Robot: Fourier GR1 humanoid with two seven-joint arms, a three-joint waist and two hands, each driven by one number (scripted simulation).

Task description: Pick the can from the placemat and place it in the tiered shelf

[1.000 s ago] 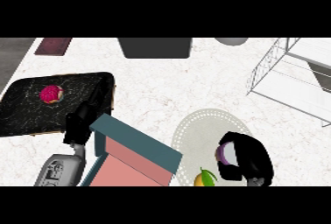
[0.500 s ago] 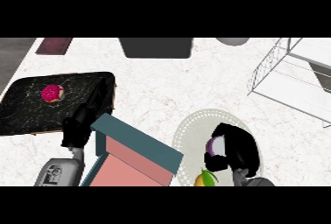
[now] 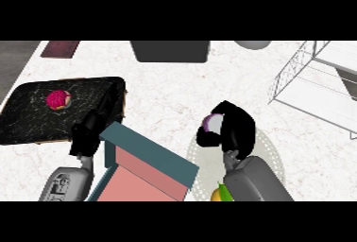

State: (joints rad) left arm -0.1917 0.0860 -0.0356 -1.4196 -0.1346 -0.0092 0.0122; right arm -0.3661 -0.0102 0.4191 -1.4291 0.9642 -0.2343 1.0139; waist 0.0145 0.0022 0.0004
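Observation:
My right hand (image 3: 233, 128) is curled round a purple and white can (image 3: 212, 122), and only the can's left side shows past the fingers. Hand and can hang over the far left edge of the pale round placemat (image 3: 277, 152). The white wire tiered shelf (image 3: 317, 82) stands at the far right, well apart from the hand. My left hand (image 3: 86, 134) rests open at the lower left, fingers up, at the near right corner of a black marbled mat (image 3: 38, 118).
A red round object (image 3: 59, 99) lies on the black mat. A teal and pink box (image 3: 143, 166) stands between my forearms. A yellow-green fruit (image 3: 221, 194) sits by my right forearm. A dark tray (image 3: 170, 50), a maroon pad (image 3: 60, 47) and a grey bowl (image 3: 251, 44) line the far edge.
My right hand has risen from the near part of the round placemat and moved away and left with the can in it. The left hand has stayed where it was.

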